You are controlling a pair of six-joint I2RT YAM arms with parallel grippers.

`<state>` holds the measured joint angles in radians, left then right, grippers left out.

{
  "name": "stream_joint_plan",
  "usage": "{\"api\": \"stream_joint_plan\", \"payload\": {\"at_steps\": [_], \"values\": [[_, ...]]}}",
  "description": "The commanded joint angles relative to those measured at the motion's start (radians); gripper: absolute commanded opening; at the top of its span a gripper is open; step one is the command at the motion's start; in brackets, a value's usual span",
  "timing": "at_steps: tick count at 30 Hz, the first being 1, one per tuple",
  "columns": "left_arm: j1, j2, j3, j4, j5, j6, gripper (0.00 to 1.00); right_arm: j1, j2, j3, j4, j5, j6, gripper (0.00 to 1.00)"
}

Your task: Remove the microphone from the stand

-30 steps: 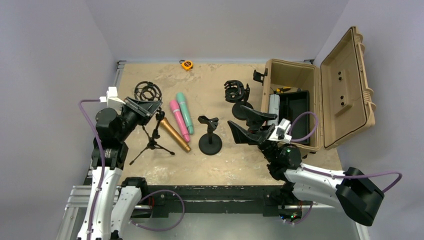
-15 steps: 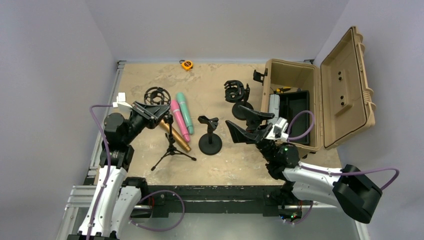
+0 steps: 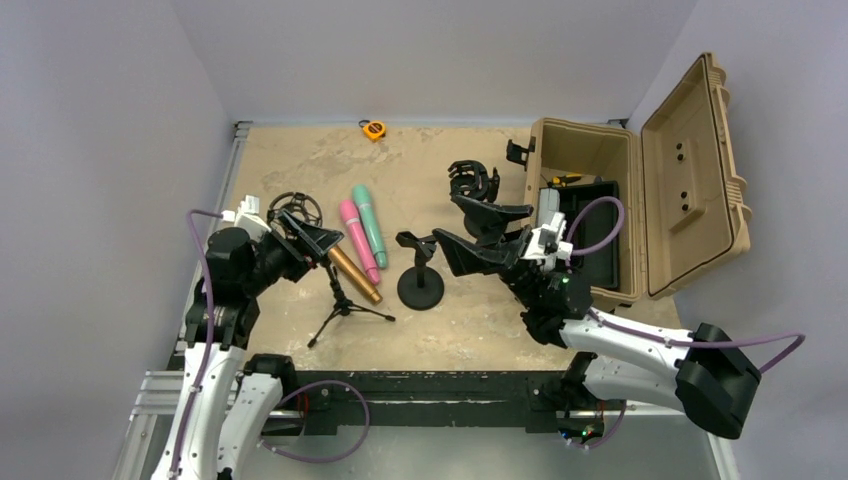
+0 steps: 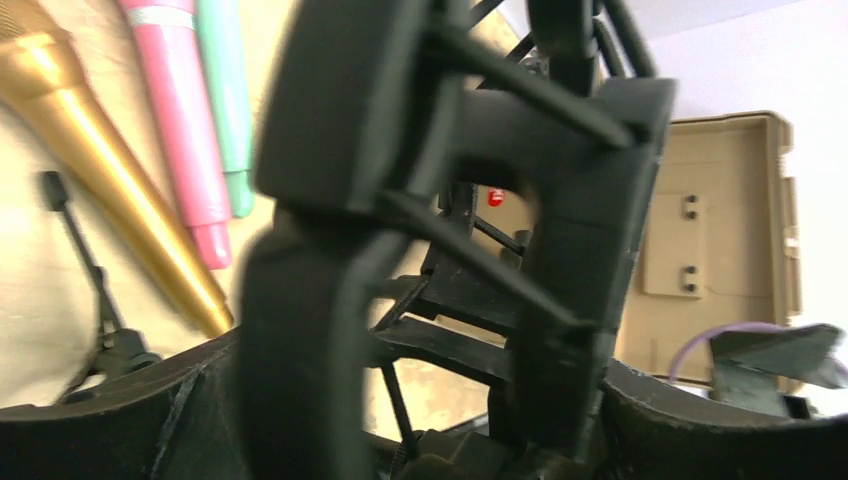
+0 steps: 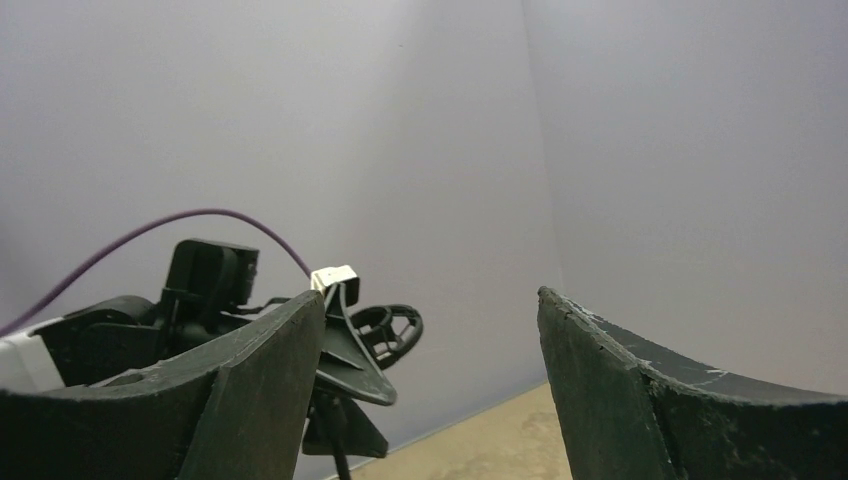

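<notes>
A gold microphone (image 3: 352,272) (image 4: 120,190) lies flat on the table beside a pink one (image 3: 357,240) and a green one (image 3: 368,222). The black tripod stand (image 3: 344,304) is upright next to it. Its ring-shaped shock mount (image 3: 293,207) (image 4: 450,200) has no microphone in it. My left gripper (image 3: 325,242) (image 4: 420,425) is open, its fingers wide on either side of the mount's lower part. Whether they touch it is unclear. My right gripper (image 3: 443,217) (image 5: 428,300) hangs open and empty above the table, pointing left.
A round-base stand (image 3: 420,286) with an empty clip is mid-table, below my right gripper. A second shock-mount stand (image 3: 472,184) is behind it. An open tan case (image 3: 690,160) fills the right side. A small orange tape measure (image 3: 373,129) lies at the far edge.
The tripod stand was carried right and now rests beside the gold microphone. My left jaws, shut before, have opened. My right gripper has swung left, over the round-base stand.
</notes>
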<state>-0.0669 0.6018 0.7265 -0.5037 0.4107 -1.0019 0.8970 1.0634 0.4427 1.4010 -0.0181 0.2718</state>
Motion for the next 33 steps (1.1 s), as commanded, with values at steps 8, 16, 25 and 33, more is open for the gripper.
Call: {"api": "stream_joint_plan", "payload": {"at_steps": [8, 16, 25, 33], "values": [[-0.003, -0.075, 0.133, -0.193, -0.134, 0.276, 0.82, 0.247, 0.127, 0.210, -0.203, 0.163, 0.220, 0.74], [-0.002, -0.082, 0.144, -0.145, -0.004, 0.275, 0.83, 0.415, 0.337, 0.307, -0.217, 0.214, 0.279, 0.68], [-0.011, -0.114, 0.067, -0.110, -0.014, 0.268, 0.75, 0.527, 0.480, 0.378, -0.359, 0.403, 0.229, 0.65], [-0.036, -0.120, 0.124, -0.152, -0.070, 0.407, 0.95, 0.527, 0.593, 0.476, -0.558, 0.428, 0.370, 0.62]]}}
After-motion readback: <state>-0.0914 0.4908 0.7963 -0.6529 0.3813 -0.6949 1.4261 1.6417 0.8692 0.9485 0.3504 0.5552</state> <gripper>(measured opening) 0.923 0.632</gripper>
